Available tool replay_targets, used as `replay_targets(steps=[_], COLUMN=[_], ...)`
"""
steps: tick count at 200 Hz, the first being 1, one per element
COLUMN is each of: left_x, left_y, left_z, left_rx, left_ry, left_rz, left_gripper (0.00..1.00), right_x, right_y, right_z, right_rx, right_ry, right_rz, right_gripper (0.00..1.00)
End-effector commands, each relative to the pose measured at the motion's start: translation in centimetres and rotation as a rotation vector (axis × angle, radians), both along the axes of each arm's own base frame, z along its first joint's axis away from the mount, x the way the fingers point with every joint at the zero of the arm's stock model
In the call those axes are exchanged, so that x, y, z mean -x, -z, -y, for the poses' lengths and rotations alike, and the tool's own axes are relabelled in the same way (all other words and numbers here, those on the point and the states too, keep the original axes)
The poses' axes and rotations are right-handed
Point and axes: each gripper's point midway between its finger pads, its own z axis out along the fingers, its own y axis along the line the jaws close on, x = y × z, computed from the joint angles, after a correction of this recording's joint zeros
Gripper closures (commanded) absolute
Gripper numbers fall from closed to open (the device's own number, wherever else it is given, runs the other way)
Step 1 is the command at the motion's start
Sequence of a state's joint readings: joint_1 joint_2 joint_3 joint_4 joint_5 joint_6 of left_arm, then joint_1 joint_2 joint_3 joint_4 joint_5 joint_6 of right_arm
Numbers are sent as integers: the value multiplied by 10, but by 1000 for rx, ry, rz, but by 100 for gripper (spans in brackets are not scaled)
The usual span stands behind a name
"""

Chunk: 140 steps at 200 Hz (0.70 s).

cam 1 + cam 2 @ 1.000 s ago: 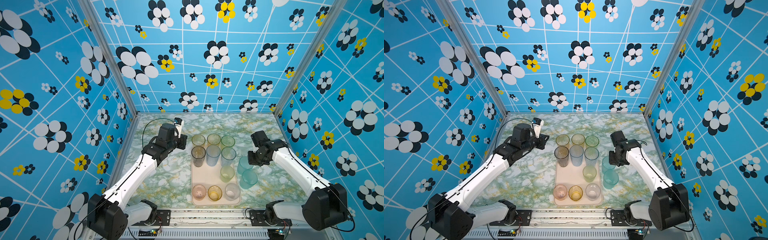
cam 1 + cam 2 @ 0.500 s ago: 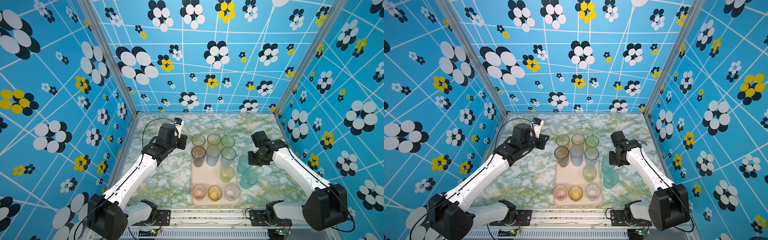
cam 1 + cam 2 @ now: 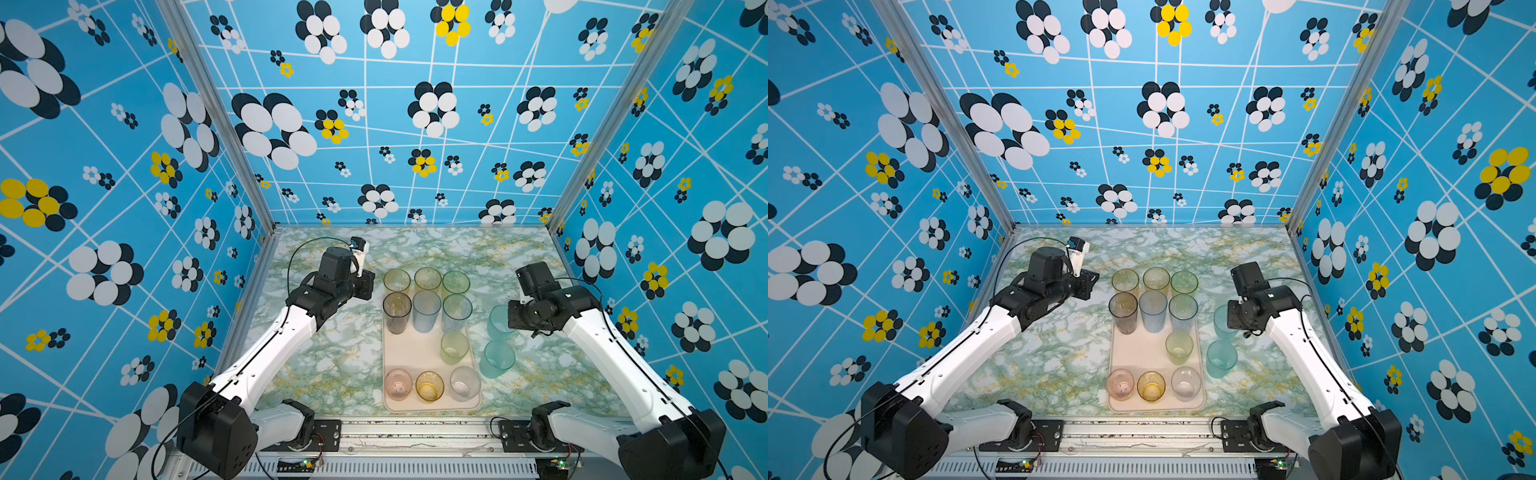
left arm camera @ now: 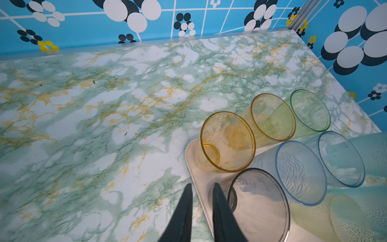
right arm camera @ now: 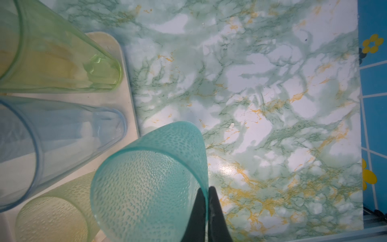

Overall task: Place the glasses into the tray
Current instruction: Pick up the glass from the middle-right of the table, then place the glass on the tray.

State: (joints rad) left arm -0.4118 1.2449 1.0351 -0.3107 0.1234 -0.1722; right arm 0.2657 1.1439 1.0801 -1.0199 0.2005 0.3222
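On the green-marbled table (image 3: 332, 357), in the middle: a cream tray (image 3: 411, 353) carrying ten upright glasses, three at the far end, three tall ones next, one yellow-green alone, three short ones at the near end. Just right of the tray, off it, two more: the farther teal tumbler (image 3: 496, 320) and the nearer teal tumbler (image 3: 496, 359). Pinched tight on the farther teal tumbler's rim, wall between the fingers: the right gripper (image 5: 206, 188). By the tray's far left corner, beside the grey tumbler (image 4: 258, 205): the left gripper (image 4: 201, 185), fingers a narrow gap apart, holding nothing.
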Motion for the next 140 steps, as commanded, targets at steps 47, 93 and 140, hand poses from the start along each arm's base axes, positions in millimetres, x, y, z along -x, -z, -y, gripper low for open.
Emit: replay_targets(steps=[47, 93, 140], left_x=[0, 3, 5], left_y=[5, 8, 12], left_z=[-15, -20, -21], left_rx=[-66, -71, -41], left_ry=[-44, -54, -58], left_rz=[-34, -65, -100], left_gripper=[80, 79, 79], right_x=[1, 7, 17], right_y=[-90, -137, -155], right_z=[9, -7, -60], right_rx=[9, -61, -240], right_ry=[-34, -145, -364], right_rz=[225, 333, 368], right_gripper=[99, 99, 100])
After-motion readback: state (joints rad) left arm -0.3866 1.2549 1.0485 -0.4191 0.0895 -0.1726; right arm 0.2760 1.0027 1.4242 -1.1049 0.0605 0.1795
